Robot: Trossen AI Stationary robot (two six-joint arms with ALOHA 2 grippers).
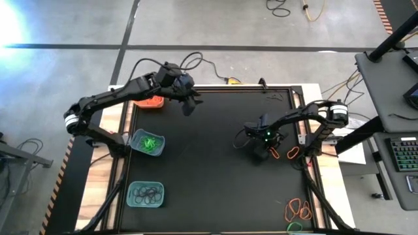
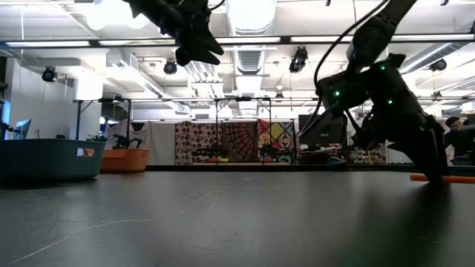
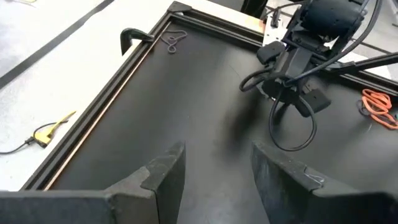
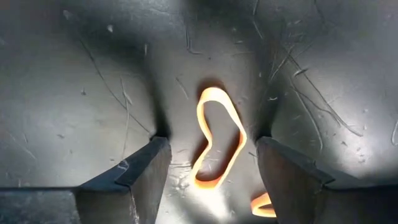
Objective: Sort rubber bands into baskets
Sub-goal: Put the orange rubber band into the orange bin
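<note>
1. Right hand [image 4: 211, 163], fingers spread, sits low on the desk [image 1: 215, 163] straddling an orange rubber band [image 4: 217, 140]: pickup step.
2. Next: close, lift, carry to the orange basket [image 1: 151, 102].
3. Left hand [image 1: 190, 104] hovers open, empty, near that basket.

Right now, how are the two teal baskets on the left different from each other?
The nearer-to-middle teal basket holds bright green rubber bands; the front teal basket holds black rubber bands. The first sits tilted, close under the left arm; the second sits square, farther from it. Both are shallow, rounded and similar in size.
</note>
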